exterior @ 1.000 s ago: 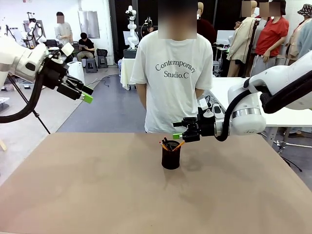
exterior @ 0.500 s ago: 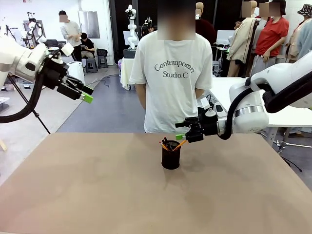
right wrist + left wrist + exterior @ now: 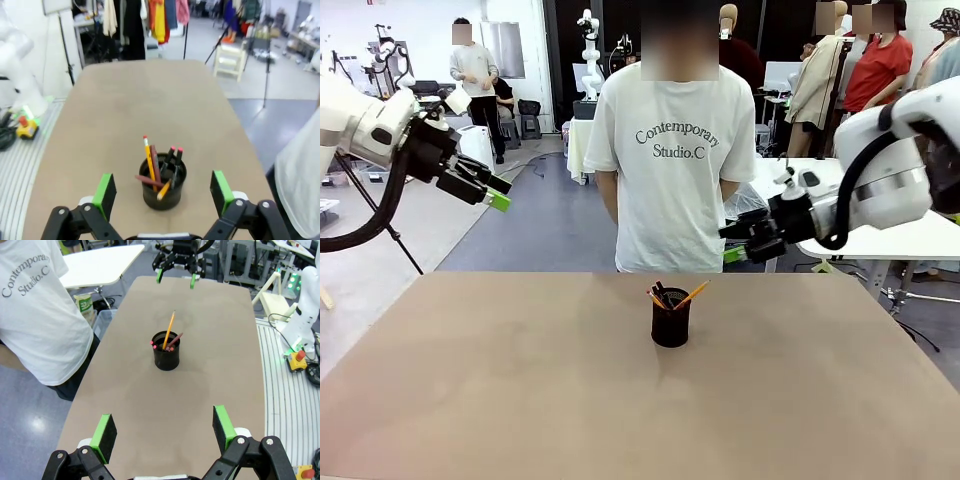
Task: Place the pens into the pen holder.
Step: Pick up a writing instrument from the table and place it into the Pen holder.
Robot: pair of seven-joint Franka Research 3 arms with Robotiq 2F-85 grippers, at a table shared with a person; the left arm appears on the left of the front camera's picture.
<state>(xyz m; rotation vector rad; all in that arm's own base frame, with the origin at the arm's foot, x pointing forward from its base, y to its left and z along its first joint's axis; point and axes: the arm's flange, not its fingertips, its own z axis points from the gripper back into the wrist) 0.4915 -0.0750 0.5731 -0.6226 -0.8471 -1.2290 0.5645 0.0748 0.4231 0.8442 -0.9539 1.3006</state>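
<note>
The black mesh pen holder (image 3: pixel 670 320) stands upright near the table's middle, in front of the person. The pens stand inside it: two yellow pencils (image 3: pixel 148 160), two dark reddish ones (image 3: pixel 155 165) and black markers with pink-red tips (image 3: pixel 173 154), all leaning against the rim. My right gripper (image 3: pixel 732 243) hangs open and empty, up and to the right of the holder, above the table. In its own view the right gripper (image 3: pixel 162 192) looks down on the holder (image 3: pixel 162 189). My left gripper (image 3: pixel 502 194) is open and empty, high at the far left. Its view shows the holder (image 3: pixel 166 351) far ahead.
A person in a white T-shirt (image 3: pixel 670 160) stands at the far edge of the brown table (image 3: pixel 520 400), hands behind the back. A white table (image 3: pixel 910 240) stands behind my right arm. The left wrist view shows the right gripper (image 3: pixel 176 276) beyond the holder.
My right gripper has drawn back to the right and slightly up, away from the pen holder. The left arm and the pens in the holder have stayed put.
</note>
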